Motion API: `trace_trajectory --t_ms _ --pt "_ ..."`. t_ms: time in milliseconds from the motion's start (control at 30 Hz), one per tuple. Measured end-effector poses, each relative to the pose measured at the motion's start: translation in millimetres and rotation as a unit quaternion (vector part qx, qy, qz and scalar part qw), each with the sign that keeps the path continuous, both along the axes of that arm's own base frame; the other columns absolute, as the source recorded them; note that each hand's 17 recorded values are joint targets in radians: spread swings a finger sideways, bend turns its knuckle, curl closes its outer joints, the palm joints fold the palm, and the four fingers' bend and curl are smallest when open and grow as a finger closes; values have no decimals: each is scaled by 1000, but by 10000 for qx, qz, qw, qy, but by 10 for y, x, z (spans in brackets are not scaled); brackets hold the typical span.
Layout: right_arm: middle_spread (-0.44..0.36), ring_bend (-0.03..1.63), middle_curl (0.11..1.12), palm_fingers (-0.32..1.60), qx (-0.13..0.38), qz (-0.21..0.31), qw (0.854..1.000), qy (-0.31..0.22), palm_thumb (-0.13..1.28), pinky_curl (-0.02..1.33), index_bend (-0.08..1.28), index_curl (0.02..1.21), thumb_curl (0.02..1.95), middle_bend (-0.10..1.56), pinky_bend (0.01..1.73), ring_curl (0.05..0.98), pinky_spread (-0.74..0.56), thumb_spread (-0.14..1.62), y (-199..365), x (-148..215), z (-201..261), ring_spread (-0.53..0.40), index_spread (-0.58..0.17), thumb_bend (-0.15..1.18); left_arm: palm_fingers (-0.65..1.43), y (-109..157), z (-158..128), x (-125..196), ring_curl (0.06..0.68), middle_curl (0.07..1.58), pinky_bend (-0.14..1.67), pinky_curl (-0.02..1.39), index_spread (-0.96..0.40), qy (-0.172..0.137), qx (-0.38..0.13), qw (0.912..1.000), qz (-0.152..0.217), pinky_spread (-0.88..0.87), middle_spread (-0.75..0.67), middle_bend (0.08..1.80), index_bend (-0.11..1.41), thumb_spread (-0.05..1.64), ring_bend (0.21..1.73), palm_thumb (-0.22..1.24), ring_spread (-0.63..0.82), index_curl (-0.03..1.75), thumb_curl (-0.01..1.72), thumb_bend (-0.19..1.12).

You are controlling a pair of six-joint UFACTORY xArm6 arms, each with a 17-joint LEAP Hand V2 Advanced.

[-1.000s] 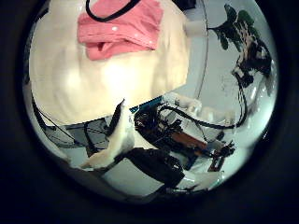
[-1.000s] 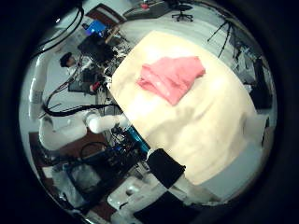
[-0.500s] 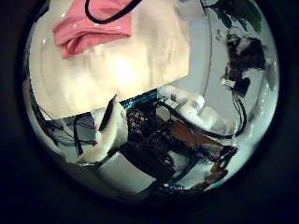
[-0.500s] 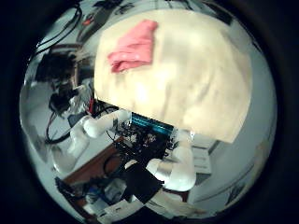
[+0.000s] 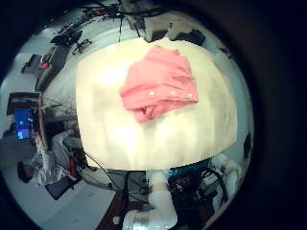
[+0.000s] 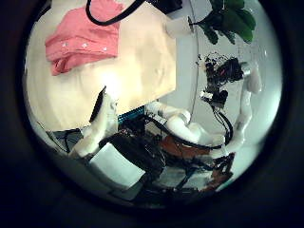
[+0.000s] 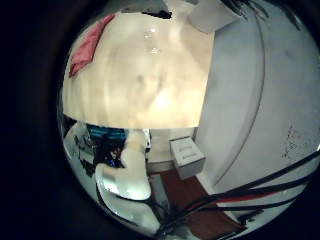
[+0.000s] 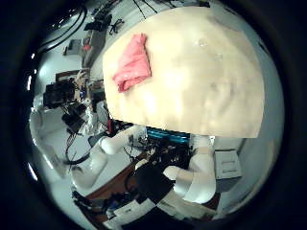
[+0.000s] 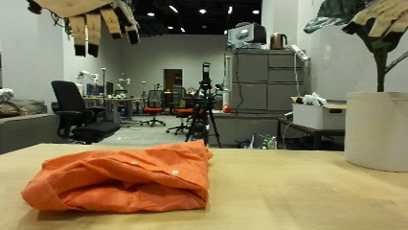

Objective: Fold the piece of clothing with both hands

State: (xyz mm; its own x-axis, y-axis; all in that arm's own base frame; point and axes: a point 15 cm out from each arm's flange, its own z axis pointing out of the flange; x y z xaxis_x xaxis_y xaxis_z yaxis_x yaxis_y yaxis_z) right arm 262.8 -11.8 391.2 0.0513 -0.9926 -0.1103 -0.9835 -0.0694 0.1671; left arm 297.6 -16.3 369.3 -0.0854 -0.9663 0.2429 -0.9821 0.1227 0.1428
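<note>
Bright ceiling lights; table [image 9: 319, 192] glare, perhaps overexposed.

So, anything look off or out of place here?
Nothing damaged or spilled. The shirt lies in a loosely folded, rumpled bundle on the table, edges uneven. Both hands, left and right, hang high above it, fingers relaxed, touching nothing.

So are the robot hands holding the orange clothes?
No. Both hands, left hand and right hand, hang open high above the orange garment, which lies folded on the table.
</note>
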Motion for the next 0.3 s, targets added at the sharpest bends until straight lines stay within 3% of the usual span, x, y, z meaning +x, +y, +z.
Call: trace_trajectory --t_ms 300 --pt "160 342 298 -18 -4 199 9998 -37 358 270 158 246 288 187 551 221 446 1059 133 -5 17 285 -311 -21 34 34 -75 -29 228 246 189 296 113 112 157 9998 -11 519 350 175 197 1135 328 661 540 387 396 -18"
